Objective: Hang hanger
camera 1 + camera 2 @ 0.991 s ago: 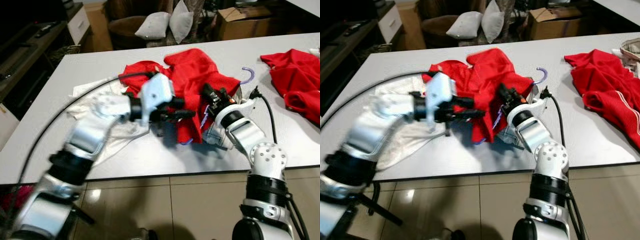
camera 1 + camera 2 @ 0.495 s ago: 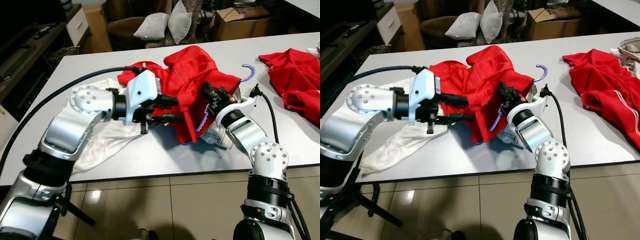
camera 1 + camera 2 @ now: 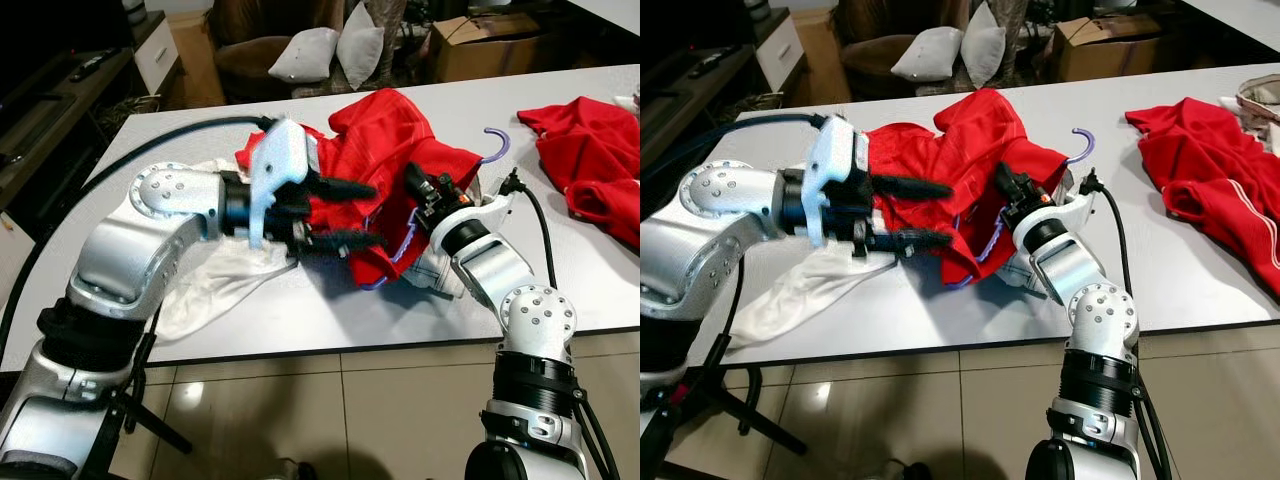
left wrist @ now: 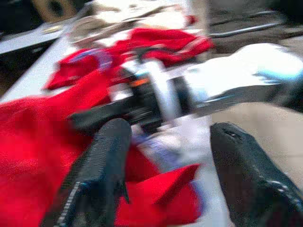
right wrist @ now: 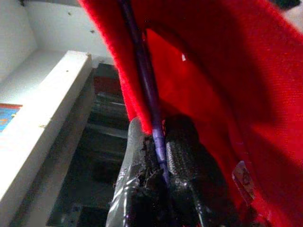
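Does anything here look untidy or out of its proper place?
Yes. The red garment sits bunched and lopsided on the purple hanger, not spread evenly. The right gripper pinches the hanger wire; the open left gripper reaches toward the cloth.

a shirt (image 3: 395,160) is lying bunched near the middle of the tabletop (image 3: 560,260), towards its front edge, with a hanger (image 3: 497,146) inside it, the hook sticking out on the shirt's right. the right gripper (image 3: 415,187) is sitting at the shirt's right side, pinching the hanger's bar. the left gripper (image 3: 352,214) is sitting at the shirt's left side, fingers apart, one above the other. a cloth (image 3: 215,285) is lying left of the shirt, under the left arm, near the front edge. a second garment (image 3: 590,165) is lying by the right edge. pillows (image 3: 330,45) and a box (image 3: 490,45) are sitting behind the far edge.
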